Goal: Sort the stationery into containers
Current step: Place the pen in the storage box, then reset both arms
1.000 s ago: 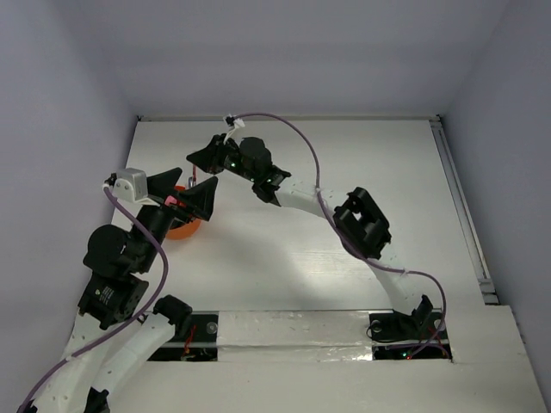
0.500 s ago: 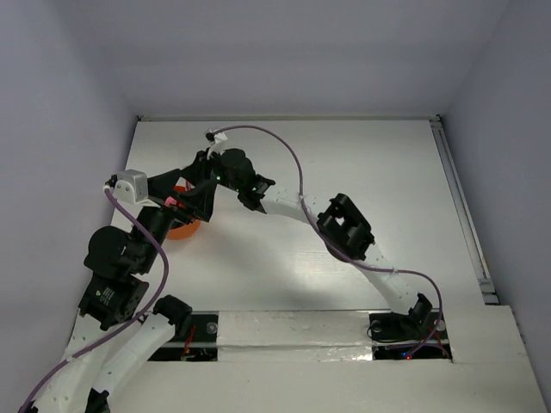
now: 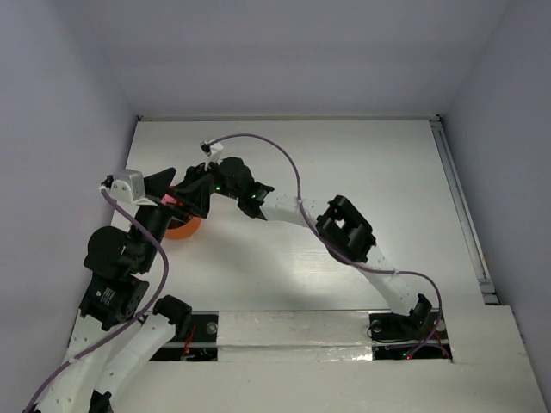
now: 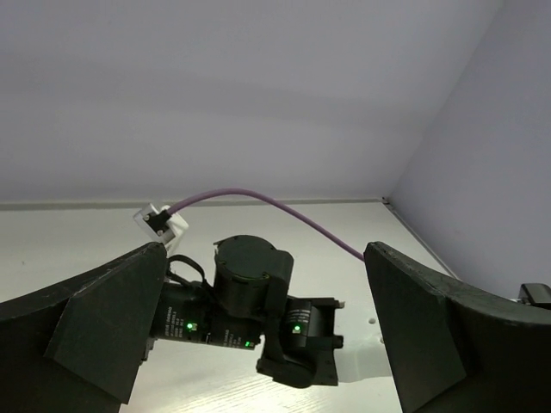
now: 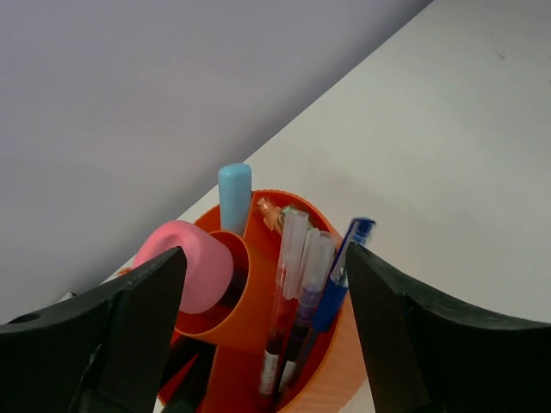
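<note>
A small round orange-red plastic pot [image 5: 306,379] stands on the left side of the white worktop [image 5: 448,129]. The right end effector [image 5: 265,254] hangs right over it, its black fingers apart and gripping nothing. A slim blue pen [image 5: 344,258] and clear red-ink pens [image 5: 288,275] lean in one compartment. A pink-capped tube [image 5: 194,275] and a pale blue cap [image 5: 234,194] sit in two others. The left end effector [image 4: 265,249] hangs close by, spread wide and empty.

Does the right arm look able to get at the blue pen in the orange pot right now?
Probably yes: the right gripper is open over the orange pot and the blue pen sticks up past its rim, though clear pens crowd it.
</note>
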You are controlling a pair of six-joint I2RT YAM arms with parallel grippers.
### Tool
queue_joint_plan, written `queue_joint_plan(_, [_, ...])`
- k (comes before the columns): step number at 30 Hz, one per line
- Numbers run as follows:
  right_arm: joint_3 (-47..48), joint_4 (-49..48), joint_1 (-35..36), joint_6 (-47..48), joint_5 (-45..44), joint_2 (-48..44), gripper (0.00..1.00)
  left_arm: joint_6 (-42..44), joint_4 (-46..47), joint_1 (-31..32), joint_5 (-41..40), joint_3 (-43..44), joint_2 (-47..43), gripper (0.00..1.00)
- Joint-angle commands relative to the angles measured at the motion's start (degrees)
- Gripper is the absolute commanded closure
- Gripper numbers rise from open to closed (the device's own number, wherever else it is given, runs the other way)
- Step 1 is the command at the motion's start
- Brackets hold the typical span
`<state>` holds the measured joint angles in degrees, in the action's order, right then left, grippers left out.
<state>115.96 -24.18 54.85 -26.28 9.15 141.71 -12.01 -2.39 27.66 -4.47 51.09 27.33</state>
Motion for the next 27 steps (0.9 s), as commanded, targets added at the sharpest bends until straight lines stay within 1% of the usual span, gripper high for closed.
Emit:
queue_joint_plan(1, [-1.5, -2.9, 0.3, 1.7, -0.9, -7.6, 0.16, 0.8, 3.5, -0.7, -2.0, 0.0, 0.0, 0.01])
queue_joint_plan(2, [-2.1, -2.9, 0.3, 1.7, -1.0, -8.6, 0.12, 0.7, 3.5, -0.7, -2.2, 0.1, 0.1, 0.01])
queue_joint_plan(3, [-3.1, -2.9, 0.3, 1.9, -1.3, -10.0, 0.05, 0.6, 3.5, -0.7, -2.5, 0.6, 0.2, 0.01])
queue_joint_plan(4, [-4.2, -3.0, 0.3, 2.1, -1.8, -11.5, 0.01, 0.2, 3.5, -0.7, -2.5, 0.9, 0.3, 0.01])
queue_joint_plan(5, [-7.3, -3.2, 0.3, 2.5, -2.0, -13.2, 0.0, 0.1, 3.4, -0.7, -2.3, 1.2, 0.5, 0.01])
queue_joint_plan(6, [-9.2, -3.5, 0.3, 2.8, -2.4, -17.3, 0.0, -0.2, 3.3, -0.7, -2.0, 1.7, 0.8, 0.01])
queue_joint_plan(7, [-11.4, -3.7, 0.3, 3.0, -3.2, -19.5, 0.0, -1.0, 3.0, -0.7, -1.8, 2.0, 1.0, 0.01])
queue_joint_plan(8, [-16.5, -3.9, 0.3, 3.3, -3.9, -22.0, 0.0, -1.4, 2.9, -0.7, -1.3, 2.1, 1.1, 0.01])
queue_joint_plan(9, [-19.4, -4.0, 0.3, 3.7, -4.4, -24.6, 0.0, -1.9, 2.9, -0.7, -0.9, 2.3, 1.1, 0.01])
queue_joint_plan(10, [-22.5, -4.0, 0.3, 4.0, -6.1, -30.3, 0.0, -2.3, 2.8, -0.7, -0.1, 2.3, 1.0, 0.01])
queue_joint_plan(11, [-28.8, -3.2, 0.3, 4.8, -7.1, -33.4, 0.0, -3.2, 2.7, -0.7, 0.2, 2.4, 0.7, 0.01])
queue_joint_plan(12, [-32.0, -2.5, 0.3, 5.4, -8.0, -36.6, 0.0, -3.6, 2.5, -0.7, 0.6, 2.6, 0.4, 0.01])
queue_joint_plan(13, [-35.2, -1.6, 0.3, 6.0, -8.8, -43.6, 0.0, -4.0, 2.5, -0.7, 0.7, 2.7, 0.3, 0.01])
queue_joint_plan(14, [-38.2, 1.7, 0.3, 6.4, -11.1, -47.5, 0.0, -4.3, 1.0, -0.7, 0.9, 2.8, -0.3, 0.01])
queue_joint_plan(15, [-44.2, 3.8, 0.3, 6.9, -12.1, -51.5, 0.0, -4.5, 0.6, -0.7, 1.2, 3.2, -0.6, 0.01])
queue_joint_plan(16, [-47.2, 5.7, 0.3, 7.0, -14.7, -60.0, 0.0, -4.8, -0.7, -0.7, 1.3, 3.5, -0.9, 0.01])
queue_joint_plan(18, [-53.3, 11.9, 0.3, 7.2, -16.8, -69.1, 0.0, -5.1, -1.7, -0.7, 1.5, 3.9, -1.8, 0.01])
queue_joint_plan(19, [-58.4, 14.1, 0.3, 7.1, -19.7, -73.8, 0.0, -5.2, -2.2, -0.7, 1.7, 3.9, -2.3, 0.01])
queue_joint_plan(20, [-60.6, 19.5, 0.3, 6.6, -21.3, -82.9, 0.0, -5.3, -2.9, -0.7, 1.7, 3.8, -3.1, 0.01])
queue_joint_plan(21, [-62.6, 22.4, 0.3, 5.4, -22.8, -87.4, 0.0, -5.5, -3.2, -0.7, 1.8, 3.5, -3.5, 0.01])
queue_joint_plan(22, [-65.8, 24.9, 0.3, 4.3, -26.2, -91.7, 0.0, -5.7, -3.8, -0.7, 1.9, 3.2, -3.8, 0.01])
queue_joint_plan(23, [-67.2, 31.0, 0.3, 3.5, -27.2, -99.8, 0.0, -5.8, -4.5, -0.7, 1.8, 2.9, -4.7, 0.01])
queue_joint_plan(24, [-68.4, 33.6, 0.3, 1.3, -28.0, -103.5, 0.0, -5.9, -4.8, -0.7, 1.7, 1.9, -5.2, 0.01])
queue_joint_plan(26, [-71.8, 39.1, 0.3, -0.2, -30.9, -109.9, 0.0, -6.2, -5.7, -0.7, 2.0, 0.8, -6.5, 0.01])
queue_joint_plan(27, [-72.8, 40.6, 0.3, -1.6, -31.9, -114.9, 0.0, -6.4, -6.0, -0.7, 2.4, -0.5, -6.8, 0.01])
